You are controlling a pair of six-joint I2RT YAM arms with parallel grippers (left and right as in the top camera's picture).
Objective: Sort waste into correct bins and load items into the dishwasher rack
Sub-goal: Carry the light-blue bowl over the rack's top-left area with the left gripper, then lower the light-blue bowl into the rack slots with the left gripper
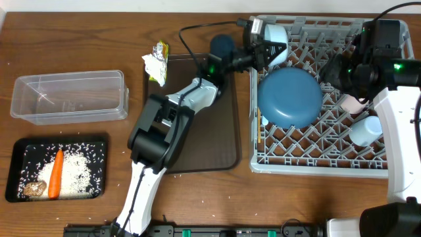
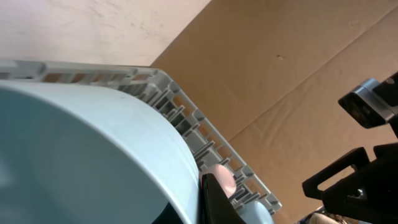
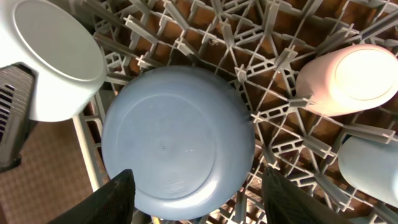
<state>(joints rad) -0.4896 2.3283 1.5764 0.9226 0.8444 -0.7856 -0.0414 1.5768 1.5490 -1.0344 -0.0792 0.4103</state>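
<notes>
White bowl: held at the far left corner of the dishwasher rack, base turned to the right, not yet seated among the pegs. The left gripper is clamped on its rim; the left wrist view shows one dark finger pressed against the outer wall (the other finger's tip shows on the inner side of the rim).

Adjacent items: the large blue plate lies upside down just beside the bowl. The pink cup and light blue cup stand inverted further to the right. The right gripper hovers over the plate with fingers apart and nothing between them.

Assessment of the step in hand, loading the bowl:
- Lower it into the free corner cells, wall between two peg rows, mouth down or tilted.
- Keep its rim off the plate's edge; the gap looks narrow.
- Part the fingers only once the bowl rests on the lattice, then withdraw upward.

Outstanding waste: crumpled napkin and foil wrapper sit at the far left corner of the brown serving tray. The black tray holds the carrot, rice and brown lump. The clear tub holds nothing.
</notes>
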